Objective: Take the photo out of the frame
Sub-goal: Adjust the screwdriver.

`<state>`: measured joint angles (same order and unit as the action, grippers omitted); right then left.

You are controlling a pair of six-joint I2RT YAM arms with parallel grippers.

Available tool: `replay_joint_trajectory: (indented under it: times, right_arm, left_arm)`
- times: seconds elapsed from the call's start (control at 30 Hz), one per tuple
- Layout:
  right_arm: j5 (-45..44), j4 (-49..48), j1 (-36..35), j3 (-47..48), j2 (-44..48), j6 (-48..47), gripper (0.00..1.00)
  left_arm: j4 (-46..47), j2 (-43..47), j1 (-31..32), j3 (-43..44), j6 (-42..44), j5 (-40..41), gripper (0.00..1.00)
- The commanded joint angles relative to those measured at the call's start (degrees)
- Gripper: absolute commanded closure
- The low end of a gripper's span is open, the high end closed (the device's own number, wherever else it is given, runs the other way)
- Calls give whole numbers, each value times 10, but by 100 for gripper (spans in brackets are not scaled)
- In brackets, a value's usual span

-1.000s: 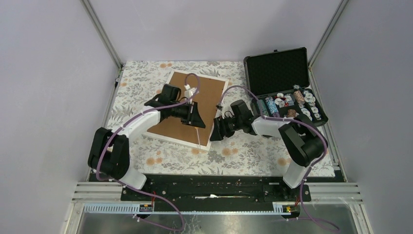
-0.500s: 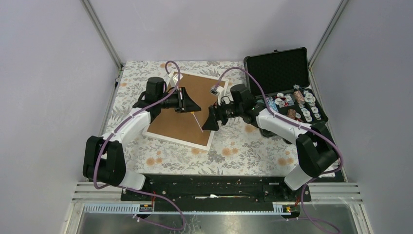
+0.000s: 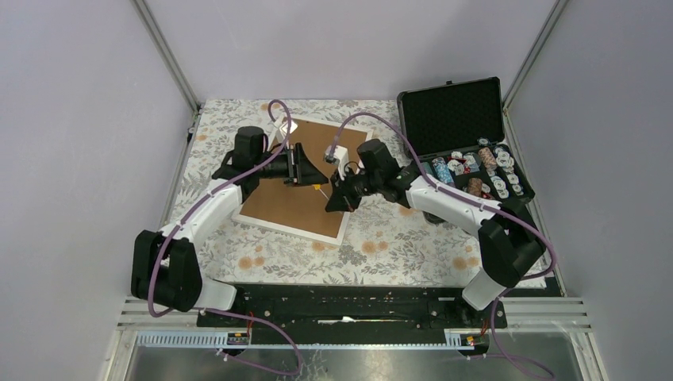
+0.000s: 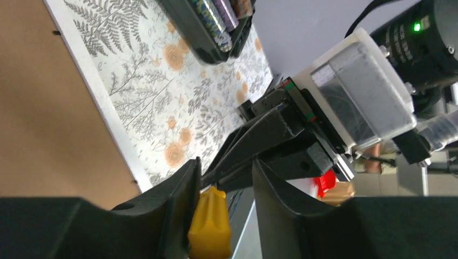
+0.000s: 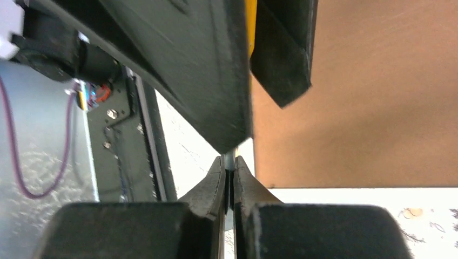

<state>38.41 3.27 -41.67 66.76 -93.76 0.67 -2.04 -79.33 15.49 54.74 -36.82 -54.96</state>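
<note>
Left pincer (image 3: 316,179): jaws parted, one finger touching handle of yellow-handled metal-shaft tool (image 4: 209,237). Large rectangular white-bordered frame (image 3: 278,208): flat on floral-cloth bench (image 3: 397,238), brown fibreboard back up, beneath both pincers; photo side hidden. Right pincer (image 3: 330,204): clamped on tool shaft. Open black foam-lined case (image 3: 452,115): far right.

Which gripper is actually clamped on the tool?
The right gripper: its fingers pinch shut on the thin metal shaft. The left gripper's jaws stand apart around the yellow handle, gap on one side.
</note>
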Motion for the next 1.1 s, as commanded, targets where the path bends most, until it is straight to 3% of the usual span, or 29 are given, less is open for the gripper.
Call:
replay_joint_trajectory:
  times: [0.0, 0.1, 0.23, 0.4, 0.77, 1.07]
  right_arm:
    - [-31, 87, -7, 8, 36, -146, 100]
    - [-40, 114, -8, 11, 45, -193, 100]
    - [-53, 140, -13, 20, 45, -244, 100]
    - [-69, 162, -19, 33, 37, -271, 100]
    - [-96, 169, -41, 38, 35, -292, 100]
    - [-89, 174, -41, 40, 33, -287, 100]
  left_arm:
    - [-168, 19, -3, 63, 129, -48, 51]
    - [-250, -3, -2, 88, 172, -60, 43]
    - [-308, -35, -1, 106, 197, -73, 41]
    - [-312, -45, 4, 103, 195, -78, 41]
    - [-292, -53, 21, 83, 168, -70, 56]
    - [-292, -45, 36, 66, 175, -73, 54]
